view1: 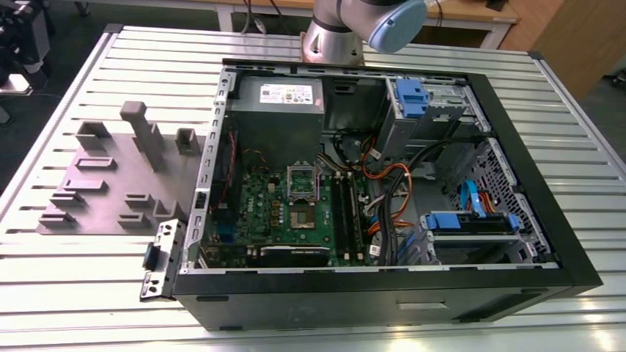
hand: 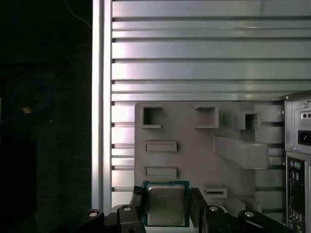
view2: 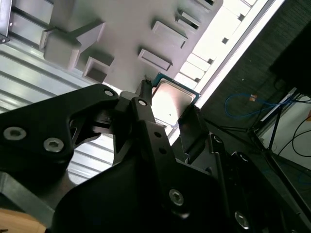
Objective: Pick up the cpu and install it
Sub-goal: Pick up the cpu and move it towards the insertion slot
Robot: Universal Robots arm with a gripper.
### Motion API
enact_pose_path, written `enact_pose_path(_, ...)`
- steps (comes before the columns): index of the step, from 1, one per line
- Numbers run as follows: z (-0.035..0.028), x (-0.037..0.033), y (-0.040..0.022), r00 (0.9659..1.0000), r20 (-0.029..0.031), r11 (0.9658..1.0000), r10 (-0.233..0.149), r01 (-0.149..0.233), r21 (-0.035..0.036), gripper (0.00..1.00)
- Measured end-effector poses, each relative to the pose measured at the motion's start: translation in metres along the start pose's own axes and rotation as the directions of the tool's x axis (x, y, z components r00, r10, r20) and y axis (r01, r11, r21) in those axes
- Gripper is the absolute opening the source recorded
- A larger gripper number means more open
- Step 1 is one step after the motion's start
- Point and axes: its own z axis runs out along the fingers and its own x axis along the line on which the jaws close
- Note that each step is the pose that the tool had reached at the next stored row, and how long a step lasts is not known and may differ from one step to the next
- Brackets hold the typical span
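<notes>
The cpu [hand: 166, 204], a small square chip with a silvery top and a blue-green rim, sits between the two black fingers of my gripper [hand: 167, 213], which is shut on its opposite edges. In the second wrist view the cpu [view2: 174, 97] shows at the tips of the gripper [view2: 170, 114], above the grey fixture plate [view2: 131, 29] and the slatted table. In the exterior view the green motherboard [view1: 264, 205] lies inside the open computer case [view1: 528, 242], with its silver socket frame [view1: 301, 211] near the middle.
The grey fixture plate [view1: 98, 191] with raised blocks lies on the slatted metal table [view1: 59, 293] at the exterior view's left of the case. Inside the case are cables [view1: 391, 183], blue drive brackets [view1: 470, 220] and a grey power supply [view1: 278, 95]. The arm's base [view1: 333, 40] stands behind the case.
</notes>
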Motion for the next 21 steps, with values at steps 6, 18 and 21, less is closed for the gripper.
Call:
enact_pose_path(6,-0.0125,0.0002,0.0004,1.0000,0.0000,1.0000,0.000,0.000,-0.0001,0.47)
enact_pose_path(18,-0.0157,-0.0014,0.0006,1.0000,0.0000,1.0000,0.000,0.000,0.0000,0.47)
enact_pose_path(21,-0.0158,-0.0030,0.0007,1.0000,-0.0001,1.0000,0.000,0.000,0.0000,0.47)
